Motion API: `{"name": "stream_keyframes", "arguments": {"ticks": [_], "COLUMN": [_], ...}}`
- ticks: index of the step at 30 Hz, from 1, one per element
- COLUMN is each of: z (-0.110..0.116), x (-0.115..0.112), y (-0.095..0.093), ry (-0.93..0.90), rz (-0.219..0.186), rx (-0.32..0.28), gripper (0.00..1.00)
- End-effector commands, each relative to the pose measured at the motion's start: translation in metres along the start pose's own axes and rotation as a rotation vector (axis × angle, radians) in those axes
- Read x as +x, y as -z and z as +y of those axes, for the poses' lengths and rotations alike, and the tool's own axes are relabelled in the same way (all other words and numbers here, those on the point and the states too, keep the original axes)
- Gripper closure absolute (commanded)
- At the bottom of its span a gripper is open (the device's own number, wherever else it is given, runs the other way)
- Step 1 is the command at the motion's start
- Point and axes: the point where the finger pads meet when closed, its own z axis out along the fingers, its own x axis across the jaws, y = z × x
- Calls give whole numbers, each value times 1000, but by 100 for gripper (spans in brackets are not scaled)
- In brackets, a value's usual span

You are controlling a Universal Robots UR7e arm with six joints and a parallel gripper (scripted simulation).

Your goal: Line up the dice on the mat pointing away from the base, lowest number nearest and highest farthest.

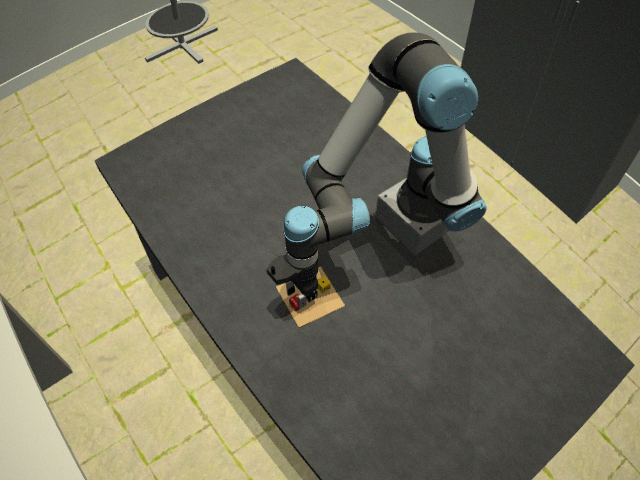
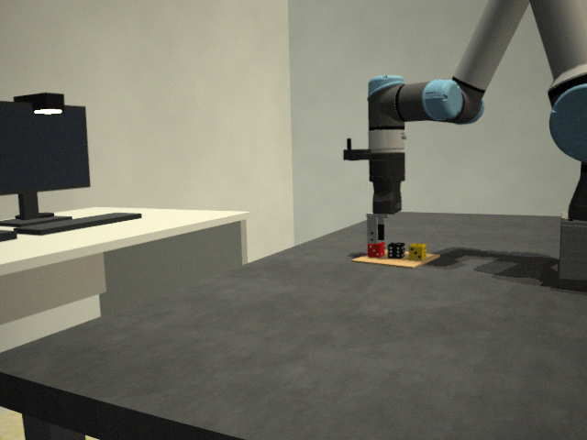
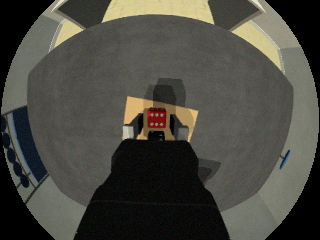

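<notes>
The hand (image 2: 377,230) hangs spread and holding nothing just above the red die (image 2: 375,249), which sits at the mat's (image 2: 397,260) outer edge.

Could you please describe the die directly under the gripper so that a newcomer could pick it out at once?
On the large dark grey table, find the small tan rectangular mat in front of the robot's base. Three dice stand in a row on it; the red cube with white pips is at the end farthest from the base, beneath the open two-finger gripper. Its neighbours are black and yellow.
</notes>
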Motion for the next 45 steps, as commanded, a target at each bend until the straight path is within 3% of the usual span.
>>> {"name": "stream_keyframes", "arguments": {"ticks": [1,8,16,17,45], "z": [-1,-1,0,0,0], "x": [0,0,0,0,0], "y": [29,56,61,61,68], "ry": [0,0,0,0,0], "rz": [1,1,1,1,1], "rx": [3,3,3,3,3], "gripper": [13,13,13,0,0]}}
